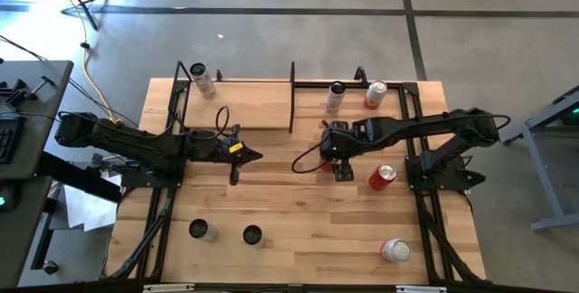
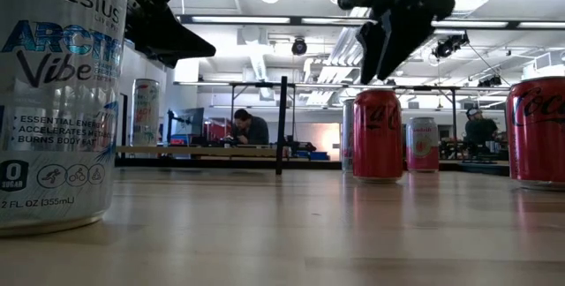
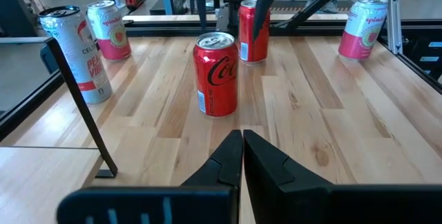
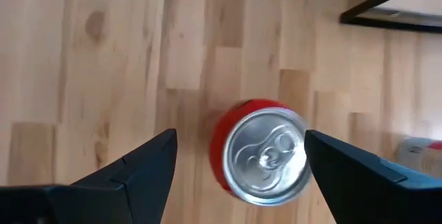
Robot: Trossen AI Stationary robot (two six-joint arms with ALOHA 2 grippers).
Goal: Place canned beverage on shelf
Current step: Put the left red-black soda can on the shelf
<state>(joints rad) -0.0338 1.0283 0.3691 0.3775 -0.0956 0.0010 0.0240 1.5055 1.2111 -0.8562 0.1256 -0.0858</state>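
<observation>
A red cola can point(image 4: 262, 153) stands upright on the tabletop near its middle, also seen in the left wrist view as the nearer red can point(image 3: 216, 75) and in the low view point(image 2: 378, 131). My right gripper point(image 4: 238, 148) hangs open above it, pointing steeply down, one finger on either side of the can's top without touching point(image 2: 386, 56) point(image 1: 341, 168). My left gripper point(image 3: 242, 141) waits shut to the can's left, above the table point(image 1: 253, 155). The shelf point(image 1: 240, 105), a light-wood board with black end frames, sits at the far left-centre.
A second red can point(image 1: 382, 176) stands just right of the gripper. A pink can point(image 1: 395, 250) is at the near right, a slim can point(image 1: 336, 97) and a pink can point(image 1: 375, 94) at the far right, two cans point(image 1: 199, 230) point(image 1: 252, 235) at the near left, one point(image 1: 201, 78) by the shelf's left end.
</observation>
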